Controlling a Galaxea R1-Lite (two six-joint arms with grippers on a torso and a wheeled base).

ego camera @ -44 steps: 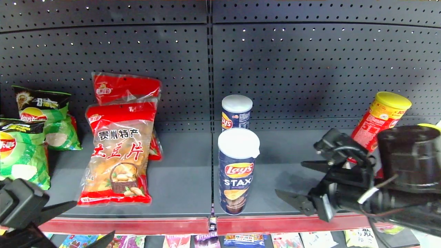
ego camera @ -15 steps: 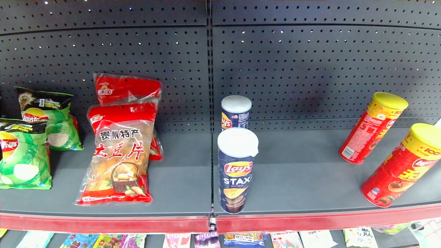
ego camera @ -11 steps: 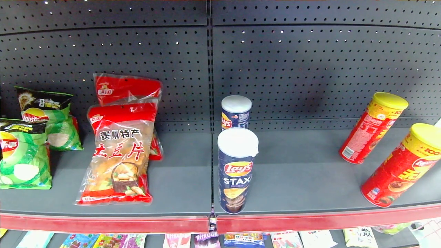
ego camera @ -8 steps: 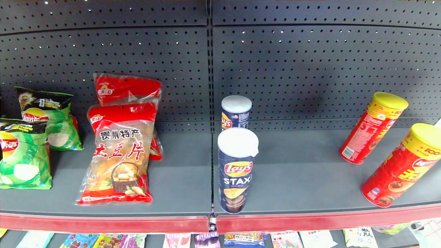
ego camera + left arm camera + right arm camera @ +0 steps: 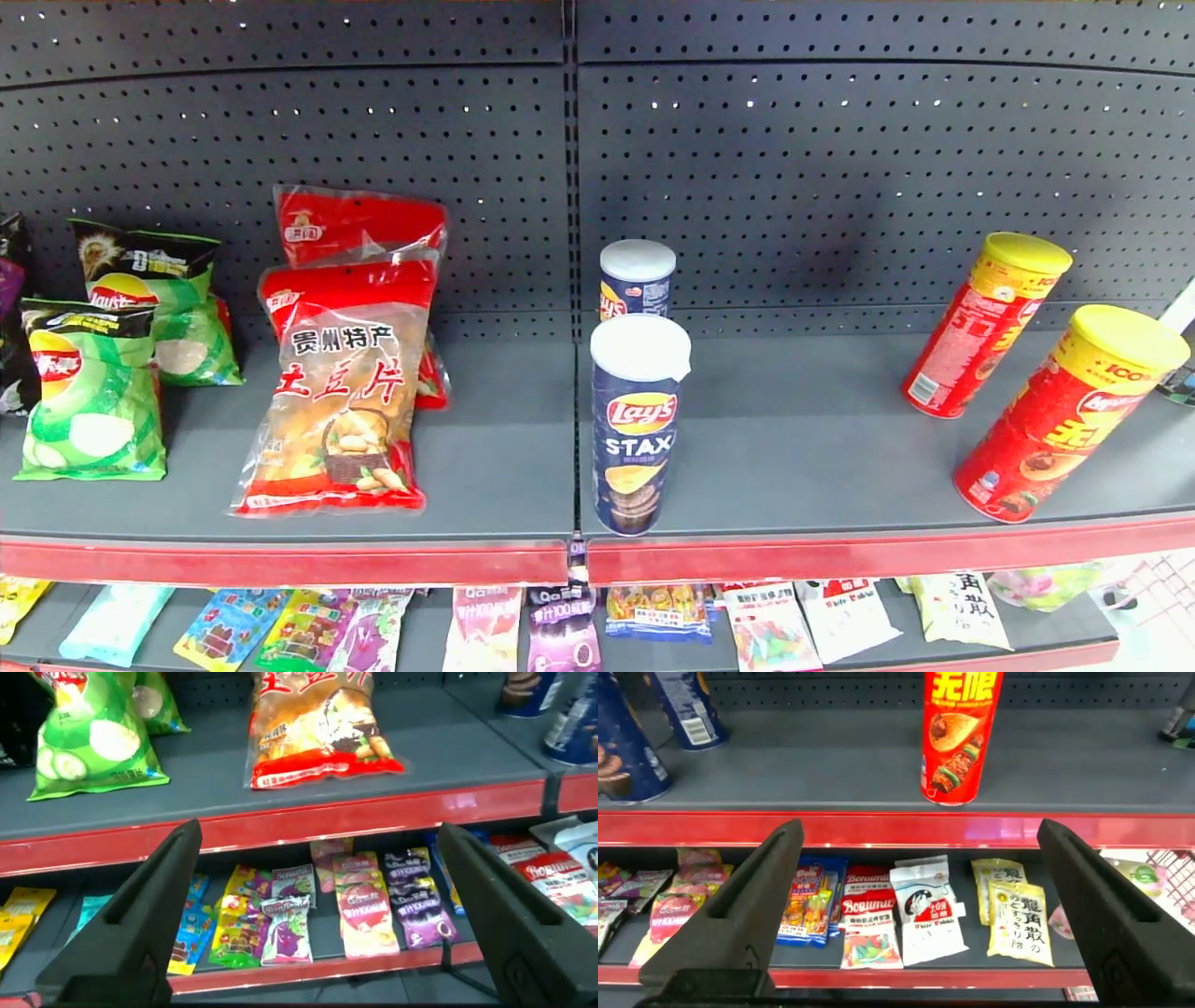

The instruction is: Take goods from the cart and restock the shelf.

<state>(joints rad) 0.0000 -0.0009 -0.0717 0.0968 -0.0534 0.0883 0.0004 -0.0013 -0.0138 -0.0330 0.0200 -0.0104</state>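
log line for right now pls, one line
left gripper: open, empty | right gripper: open, empty, facing front red can | shelf: front red can standing near edge | held: nothing

lettering stands on the near blue can point(image 5: 637, 448), on the near red can point(image 5: 1064, 420) and far red can point(image 5: 980, 327) at right, on the red-topped bag point(image 5: 341, 392) and on the green bag point(image 5: 89, 401) at left.

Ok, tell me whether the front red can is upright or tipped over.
Upright: the front red can stands on its base on the shelf, with its yellow lid on top.
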